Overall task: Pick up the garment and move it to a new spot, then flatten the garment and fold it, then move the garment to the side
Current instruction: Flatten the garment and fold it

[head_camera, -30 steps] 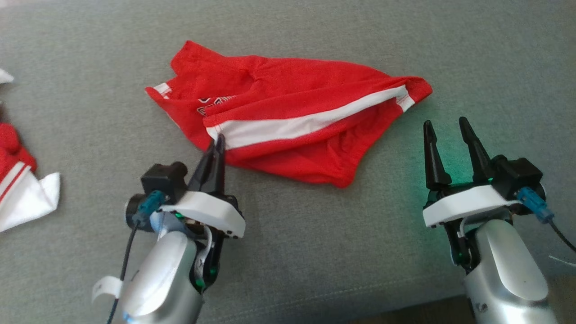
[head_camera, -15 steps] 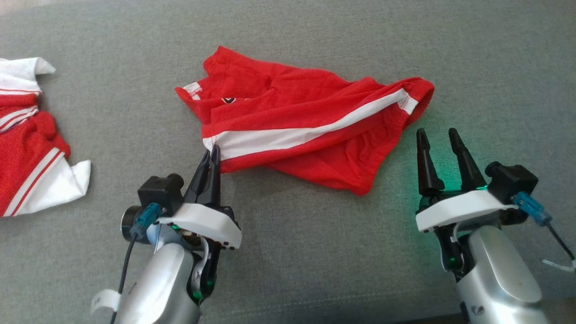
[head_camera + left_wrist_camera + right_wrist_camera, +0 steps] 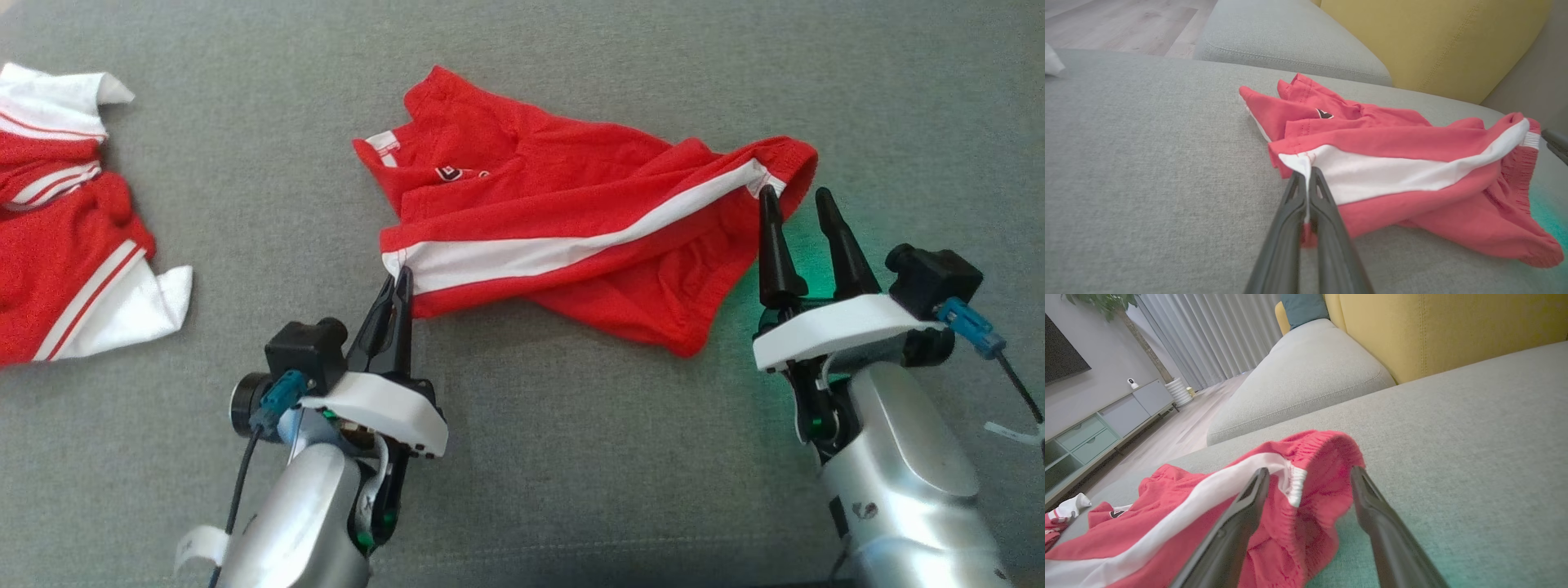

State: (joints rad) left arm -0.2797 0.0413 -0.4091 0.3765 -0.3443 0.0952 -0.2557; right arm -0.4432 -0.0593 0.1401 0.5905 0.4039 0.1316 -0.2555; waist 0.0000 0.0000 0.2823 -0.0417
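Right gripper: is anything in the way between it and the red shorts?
Nothing visible does. The open right gripper has the elastic waistband end of the red shorts between its fingers; the shut left gripper pinches the white-striped corner.

You can read no text here: the small dark print (image 3: 459,173) on the red shorts (image 3: 571,220) is too blurred to make out.

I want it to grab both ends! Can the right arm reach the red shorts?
Probably yes: the right gripper is open, with the waistband of the shorts between its fingers, nothing blocking.
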